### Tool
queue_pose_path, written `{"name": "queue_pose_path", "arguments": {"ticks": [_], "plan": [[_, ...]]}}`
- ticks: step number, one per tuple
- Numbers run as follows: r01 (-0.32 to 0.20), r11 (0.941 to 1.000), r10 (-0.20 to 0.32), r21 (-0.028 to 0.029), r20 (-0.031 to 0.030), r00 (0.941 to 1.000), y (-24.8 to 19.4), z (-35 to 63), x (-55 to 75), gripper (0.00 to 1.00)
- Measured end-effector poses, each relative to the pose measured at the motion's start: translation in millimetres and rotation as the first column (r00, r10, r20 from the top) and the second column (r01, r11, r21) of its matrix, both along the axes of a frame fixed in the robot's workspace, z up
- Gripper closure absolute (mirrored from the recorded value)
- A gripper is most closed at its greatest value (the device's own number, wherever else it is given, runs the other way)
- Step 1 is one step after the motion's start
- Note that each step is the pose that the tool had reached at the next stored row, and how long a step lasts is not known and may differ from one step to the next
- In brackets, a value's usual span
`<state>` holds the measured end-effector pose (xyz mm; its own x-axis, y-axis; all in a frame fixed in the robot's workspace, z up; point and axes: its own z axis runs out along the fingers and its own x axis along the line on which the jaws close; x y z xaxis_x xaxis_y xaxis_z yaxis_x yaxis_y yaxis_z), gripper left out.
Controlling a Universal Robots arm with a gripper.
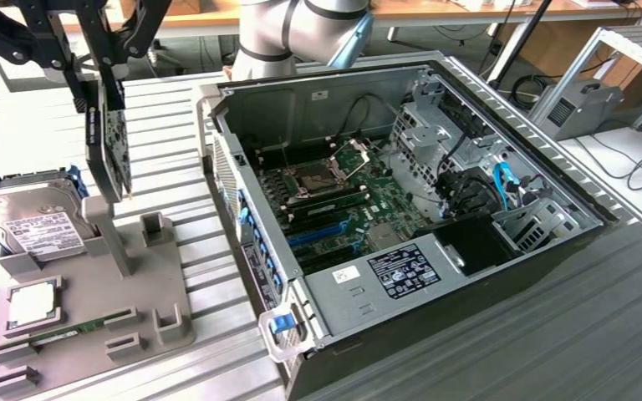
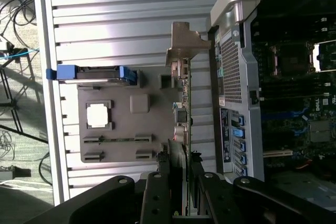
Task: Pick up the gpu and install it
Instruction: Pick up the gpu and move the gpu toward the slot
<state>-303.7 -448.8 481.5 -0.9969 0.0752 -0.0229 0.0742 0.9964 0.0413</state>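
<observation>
The gripper (image 1: 98,82) is clamped on the gpu (image 1: 109,150), hanging it upright over the grey holder (image 1: 131,276) at the exterior view's left, probably to keep its connector edge downward.

**Slatted metal table (image 1: 176,109), two items standing on it**

Top made of long, pale grey ribbed slats laid side by side. Item one: a flat grey holder block (image 1: 131,284) with moulded slots and upright posts, lying flat on the slats towards the exterior view's left. Item two: a computer case (image 1: 287,113), laid on its side with the open face up, near the block on the exterior view's right. A narrow strip of bare slats separates the two.
</observation>
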Motion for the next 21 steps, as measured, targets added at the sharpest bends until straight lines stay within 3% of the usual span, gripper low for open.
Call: {"name": "queue_pose_path", "arguments": {"ticks": [6,21], "plan": [[0.0,1.0,0.0,-0.0001,-0.0032,1.0,-0.7,-4.1,0.7,0.74],[0.0,1.0,0.0,0.0001,-0.0041,1.0,-0.9,-18.0,0.7,0.74]]}}
